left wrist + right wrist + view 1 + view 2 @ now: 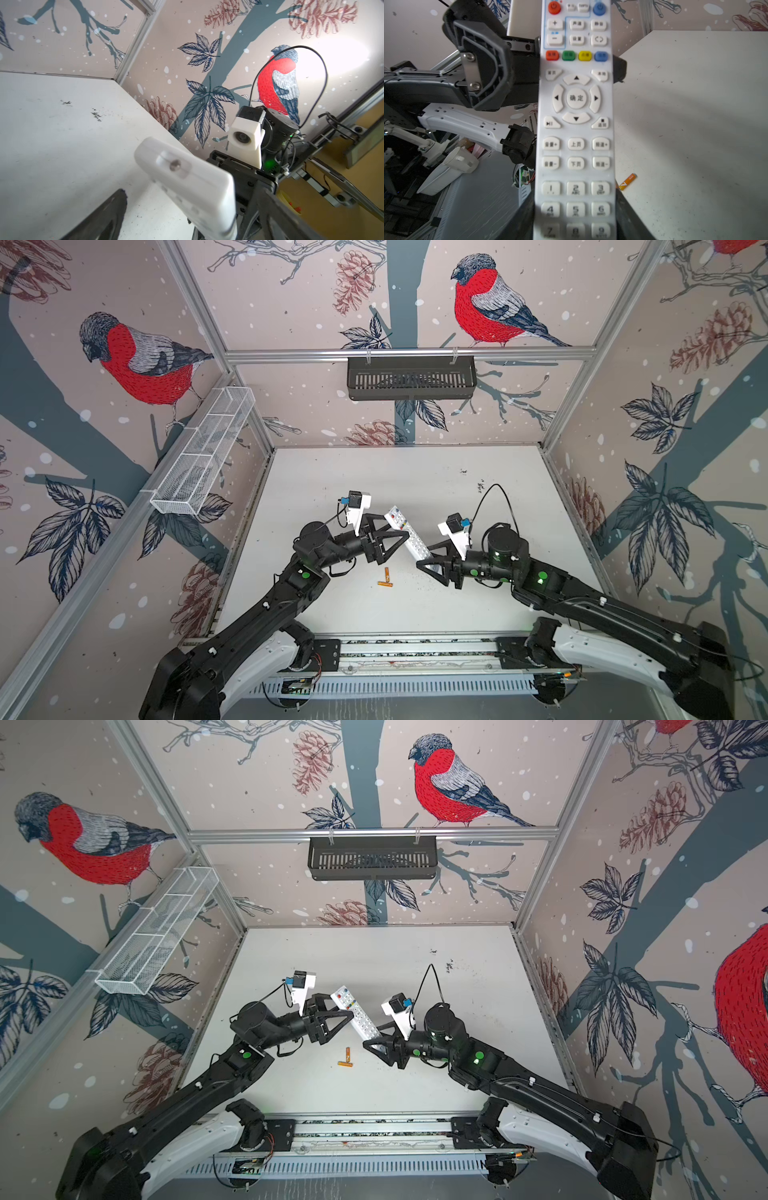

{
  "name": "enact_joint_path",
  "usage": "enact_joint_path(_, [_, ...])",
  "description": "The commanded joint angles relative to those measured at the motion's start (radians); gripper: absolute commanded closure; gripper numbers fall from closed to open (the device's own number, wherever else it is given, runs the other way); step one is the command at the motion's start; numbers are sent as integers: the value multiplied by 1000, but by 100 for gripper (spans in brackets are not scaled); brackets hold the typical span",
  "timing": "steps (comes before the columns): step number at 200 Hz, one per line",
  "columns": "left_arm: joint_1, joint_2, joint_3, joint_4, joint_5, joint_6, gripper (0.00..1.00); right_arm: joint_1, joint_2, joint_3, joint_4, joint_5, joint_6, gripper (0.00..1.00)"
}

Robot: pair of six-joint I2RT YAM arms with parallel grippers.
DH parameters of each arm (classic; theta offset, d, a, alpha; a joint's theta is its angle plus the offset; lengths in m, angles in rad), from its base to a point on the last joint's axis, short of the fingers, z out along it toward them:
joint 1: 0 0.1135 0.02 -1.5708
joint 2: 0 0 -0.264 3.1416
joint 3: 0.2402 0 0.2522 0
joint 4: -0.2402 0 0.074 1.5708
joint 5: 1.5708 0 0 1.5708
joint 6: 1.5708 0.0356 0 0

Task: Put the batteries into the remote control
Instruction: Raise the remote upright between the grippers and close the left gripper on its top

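Right wrist: remote [576,124] pinched at number end by right gripper [428,562], raised, buttons up. Left gripper [398,529] spread wide around far end. Batteries [385,577] loose on table [332,472] below. Risk: pivot or slip from end-only pinch when left clamps.

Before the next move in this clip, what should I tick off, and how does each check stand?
1. Right end effector grips remote control's number end: ok.
2. Left end effector open, jaws either side of remote: ok.
3. Both batteries free on table: ok.
4. Remote's back turned up for loading: not ok, buttons face up.
5. Battery cover off: cannot tell, back hidden.
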Motion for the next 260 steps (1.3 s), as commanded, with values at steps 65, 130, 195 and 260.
enact_joint_path(65, [-9,25,-2,362,159,-110,13,-15,-34,-18,126,-208,23,54])
enact_joint_path(130, [-8,14,-16,369,145,-110,62,-52,-25,-26,152,-255,36,49])
enact_joint_path(195, [-8,1,40,110,30,-11,82,-20,-14,-5,68,-94,-16,20])
enact_joint_path(260, [-14,4,174,-326,-194,140,89,64,134,109,-104,269,-96,27])
